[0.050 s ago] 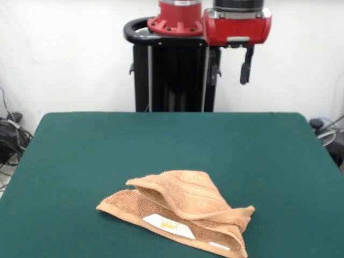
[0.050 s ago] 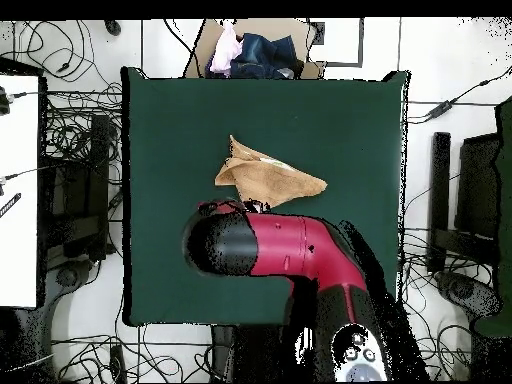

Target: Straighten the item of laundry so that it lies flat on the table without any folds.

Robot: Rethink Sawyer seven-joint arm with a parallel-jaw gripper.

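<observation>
On the table (image 1: 64, 161), the folded towel (image 1: 180, 212) runs left-right (label up); jaws are open.

Folded towel (image 1: 180, 212) on the table (image 1: 80, 161), toward six o'clock from its middle in the front view.

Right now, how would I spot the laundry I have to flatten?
Find the big green table. Towards its near edge in the front view lies a small peach-orange towel, crumpled and folded over itself. It is the only thing on the table, marked by a white label.
</observation>
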